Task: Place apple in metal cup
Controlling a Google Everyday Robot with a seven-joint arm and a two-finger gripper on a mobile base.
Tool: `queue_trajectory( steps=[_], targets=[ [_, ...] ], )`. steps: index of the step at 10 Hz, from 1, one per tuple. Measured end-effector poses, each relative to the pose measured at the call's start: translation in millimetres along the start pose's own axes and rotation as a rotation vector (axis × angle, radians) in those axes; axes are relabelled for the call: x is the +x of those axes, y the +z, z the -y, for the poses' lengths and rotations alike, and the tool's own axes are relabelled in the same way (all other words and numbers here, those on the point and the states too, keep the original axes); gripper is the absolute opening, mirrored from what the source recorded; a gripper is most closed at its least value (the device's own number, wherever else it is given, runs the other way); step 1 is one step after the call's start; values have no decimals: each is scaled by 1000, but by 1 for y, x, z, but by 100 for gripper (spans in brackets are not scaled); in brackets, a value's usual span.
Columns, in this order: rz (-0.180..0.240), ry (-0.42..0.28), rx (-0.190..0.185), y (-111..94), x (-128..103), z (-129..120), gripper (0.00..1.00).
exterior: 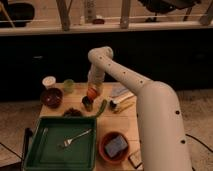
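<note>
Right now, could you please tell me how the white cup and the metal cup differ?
The white cup is bright white; the metal cup is dark grey. The white cup stands at the back left of the table; the metal cup stands further forward, near the tray. The gripper, at the apple, hangs above the metal cup, away from the white cup. Both are small, upright cups.

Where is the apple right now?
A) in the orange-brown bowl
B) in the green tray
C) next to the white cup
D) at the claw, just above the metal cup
D: the apple shows at the tip of the claw, just above the metal cup near the middle of the table.
</note>
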Motion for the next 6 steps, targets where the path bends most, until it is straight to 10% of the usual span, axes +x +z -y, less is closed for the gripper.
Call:
queue_trajectory(
  steps=[6],
  targets=[
    [7,8,4,-1,1,0,5]
  ],
)
